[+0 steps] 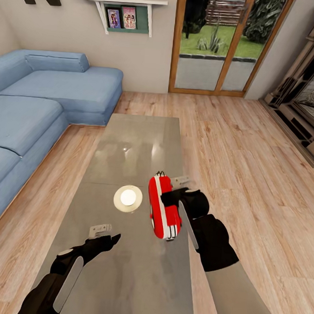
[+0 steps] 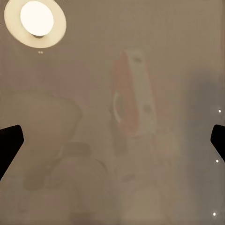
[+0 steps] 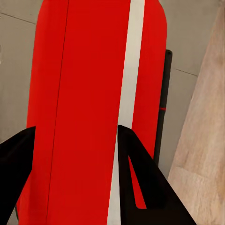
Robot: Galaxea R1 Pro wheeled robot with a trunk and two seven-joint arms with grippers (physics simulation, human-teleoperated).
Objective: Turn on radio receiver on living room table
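Radio receiver (image 1: 163, 207) is held up above the desk (image 1: 139, 142), near its sofa-far edge, just beside the cream disc (image 1: 128, 198). Right gripper (image 1: 176, 198) is at the radio: in the right wrist view its fingers (image 3: 140, 183) lie against the red body (image 3: 89, 108), one each side, so it looks closed around the casing. My read: the hold steadies the radio so the switch can be pressed. Left gripper (image 1: 106, 240) hovers over bare desk short of the disc, fingers (image 2: 9, 140) spread wide, holding nothing. Blue sofa (image 1: 34, 107) runs along the far side of the desk from the radio, glass doors (image 1: 224, 45) beyond the desk's end. Disc is the only nearby clutter; nothing blocks the left arm's reach.
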